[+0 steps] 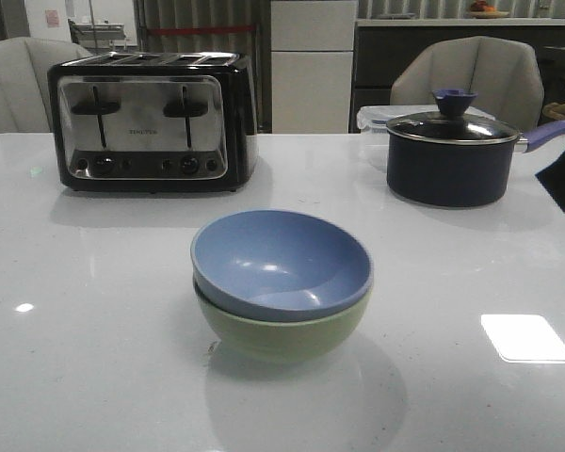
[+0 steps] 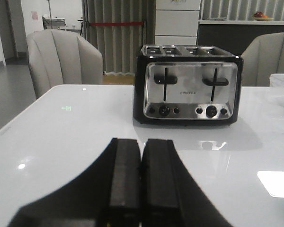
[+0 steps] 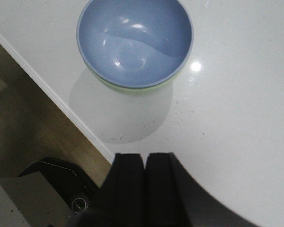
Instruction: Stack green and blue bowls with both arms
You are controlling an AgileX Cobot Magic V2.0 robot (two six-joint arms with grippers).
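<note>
The dusty blue bowl (image 1: 281, 262) sits nested inside the pale green bowl (image 1: 282, 337) at the middle of the white table (image 1: 94, 358). In the right wrist view the blue bowl (image 3: 135, 40) shows from above with a sliver of the green bowl (image 3: 132, 88) under its rim. My right gripper (image 3: 145, 156) is shut and empty, well back from the bowls; part of that arm (image 1: 563, 174) shows at the right edge of the front view. My left gripper (image 2: 141, 142) is shut and empty, well above the table, facing the toaster. It is out of the front view.
A black and chrome toaster (image 1: 151, 118) stands at the back left. A dark blue lidded saucepan (image 1: 449, 151) stands at the back right, a clear container (image 1: 375, 121) behind it. Grey chairs stand beyond the table. The table's near edge (image 3: 61, 106) shows in the right wrist view.
</note>
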